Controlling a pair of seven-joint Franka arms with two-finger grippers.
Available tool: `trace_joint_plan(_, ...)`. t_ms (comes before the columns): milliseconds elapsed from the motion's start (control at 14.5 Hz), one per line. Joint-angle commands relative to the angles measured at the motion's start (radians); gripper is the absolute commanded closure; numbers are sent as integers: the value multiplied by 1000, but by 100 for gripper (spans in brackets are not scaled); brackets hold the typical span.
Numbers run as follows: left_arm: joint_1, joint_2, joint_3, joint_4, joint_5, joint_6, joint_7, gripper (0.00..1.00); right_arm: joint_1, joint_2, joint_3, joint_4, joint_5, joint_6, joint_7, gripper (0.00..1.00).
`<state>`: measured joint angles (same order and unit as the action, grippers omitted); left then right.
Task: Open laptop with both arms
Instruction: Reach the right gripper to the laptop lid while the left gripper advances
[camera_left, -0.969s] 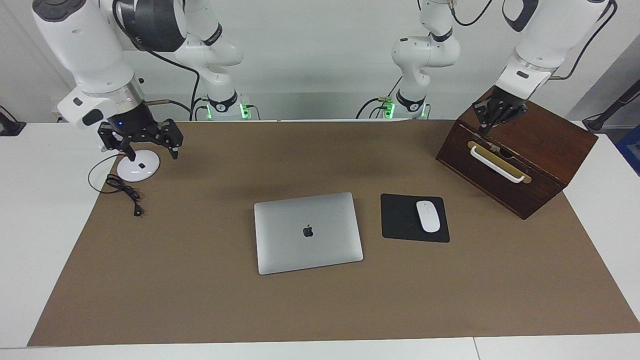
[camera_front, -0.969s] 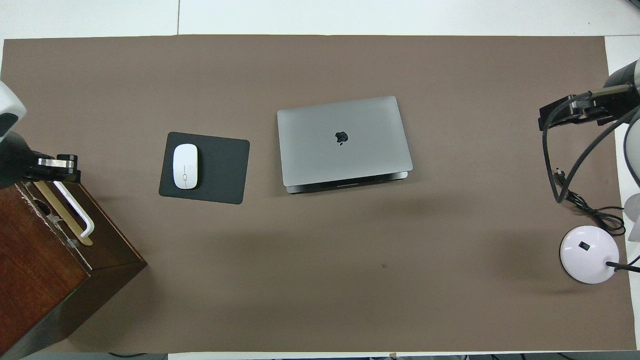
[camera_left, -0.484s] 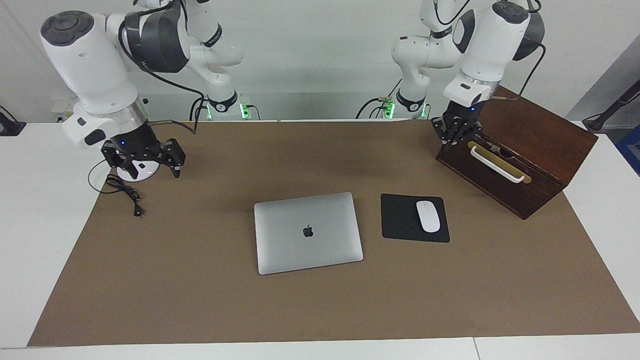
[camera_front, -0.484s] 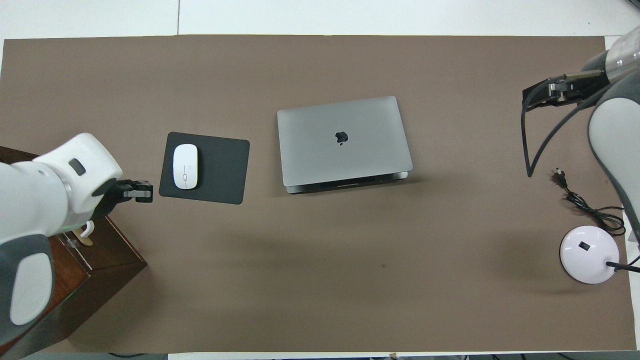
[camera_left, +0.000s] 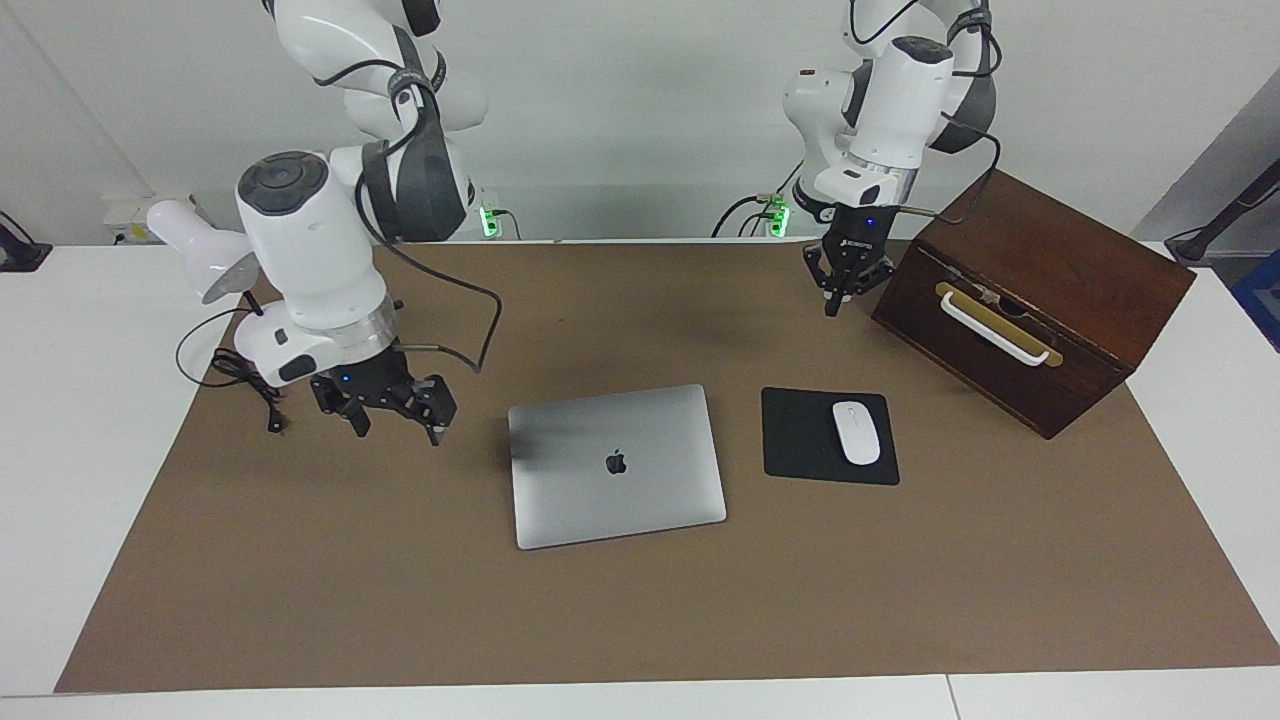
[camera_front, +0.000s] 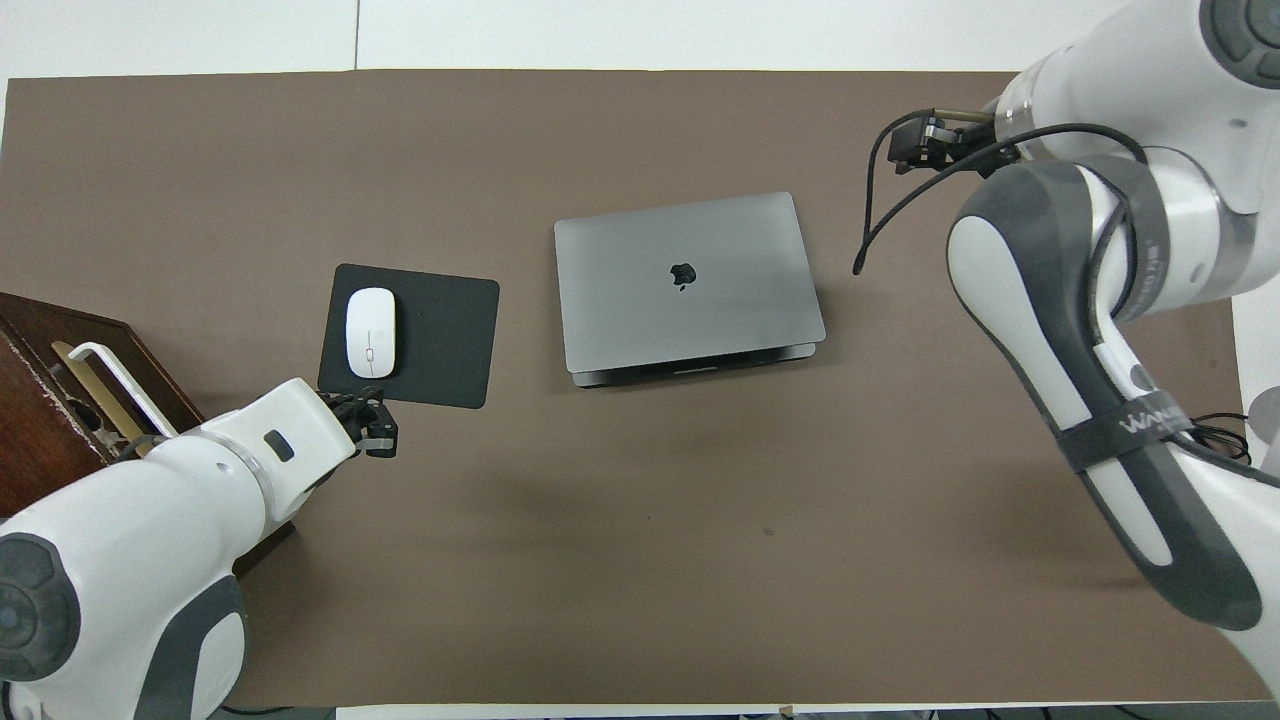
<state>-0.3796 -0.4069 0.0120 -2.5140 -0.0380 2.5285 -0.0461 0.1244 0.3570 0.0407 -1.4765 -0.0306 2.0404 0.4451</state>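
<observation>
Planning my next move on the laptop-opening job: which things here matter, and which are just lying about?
Job: laptop, closed; left gripper, shut; right gripper, open.

Lying about: mouse on mouse pad, wooden box, lamp with cable.

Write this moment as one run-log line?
laptop: closed, untouched | left gripper: shut, beside wooden box | right gripper: open, beside laptop

Wooden box (camera_front: 60, 400) cut off by overhead view's edge
</observation>
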Motion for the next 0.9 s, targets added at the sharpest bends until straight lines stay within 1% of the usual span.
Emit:
trace_joint_plan(0,-50,-40,13,-116,-10,166,-11,100,46,-32,2,-13,1,34,224,0)
trace_joint_plan(138,-89,-17,13,-182,-11,316,-27,100,92,-87,2,-48,23,55,431,0)
trace_joint_plan(208,-105,3,13,-193,-11,363,-43,100,107,-110,2,-77,46,105,514,0)
trace_joint_plan(346,-134,54,14,-198,-11,442,-50,100,148,-145,1,-175,49,263,646,0)
trace_joint_plan(415,-146,100,13,-200,-11,508,-54,100,165,-154,1,-239,49,371,693,0)
trace_joint_plan(484,-172,152,14,-201,-11,585,-73,100,173,-158,1,-298,49,470,701,0)
trace_joint_plan(553,-200,199,14,-201,-11,655,-101,100,173,-156,1,-338,46,542,702,0)
trace_joint_plan(692,-226,273,14,-201,-11,755,-109,100,176,-150,1,-367,44,587,710,0)
trace_joint_plan(830,-248,306,14,-201,-10,786,-107,100,199,-144,1,-378,44,603,782,0)
